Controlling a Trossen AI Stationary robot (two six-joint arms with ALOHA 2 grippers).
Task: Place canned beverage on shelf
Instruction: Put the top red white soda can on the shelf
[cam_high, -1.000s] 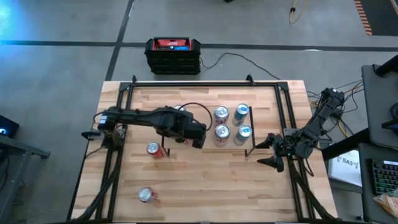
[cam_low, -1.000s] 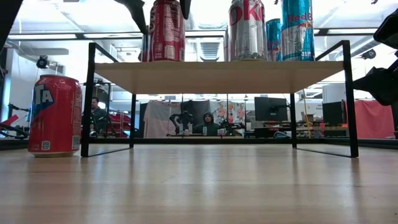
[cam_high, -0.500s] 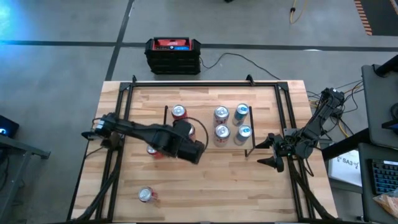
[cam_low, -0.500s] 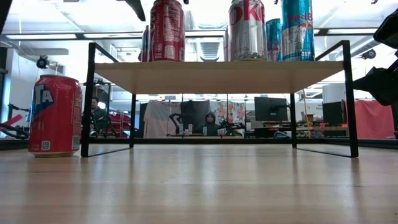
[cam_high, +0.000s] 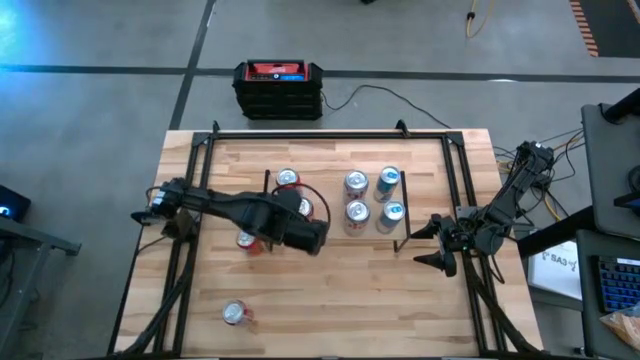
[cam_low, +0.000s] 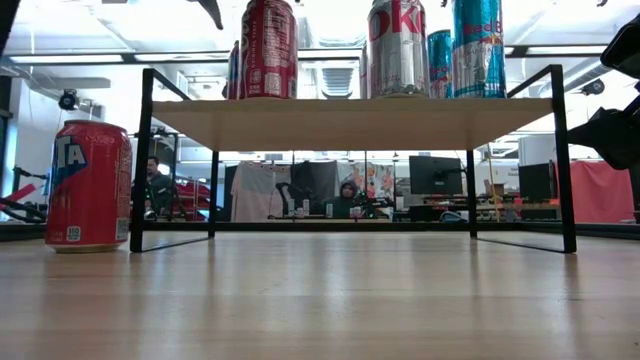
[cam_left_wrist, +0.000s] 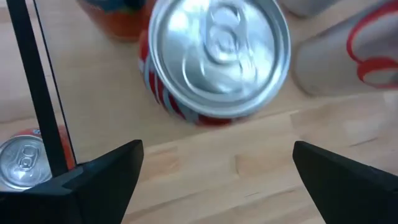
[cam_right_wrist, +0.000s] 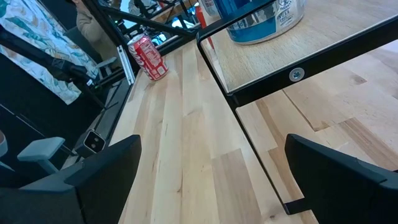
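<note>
With its jaws wide and empty, the left gripper (cam_left_wrist: 214, 165) could clip the red can (cam_left_wrist: 214, 59) near the shelf's (cam_low: 350, 122) left edge and topple it.

Blue can (cam_right_wrist: 261, 15) on shelf (cam_right_wrist: 280, 59) corner (red can (cam_right_wrist: 148, 57) beyond).

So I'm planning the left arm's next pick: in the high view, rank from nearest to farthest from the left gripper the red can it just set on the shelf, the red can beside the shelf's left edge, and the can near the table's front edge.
1. The red can on the shelf, right at the open left gripper.
2. The red can on the table, beside the shelf's left edge.
3. The can near the front edge, farthest, front-left.
</note>
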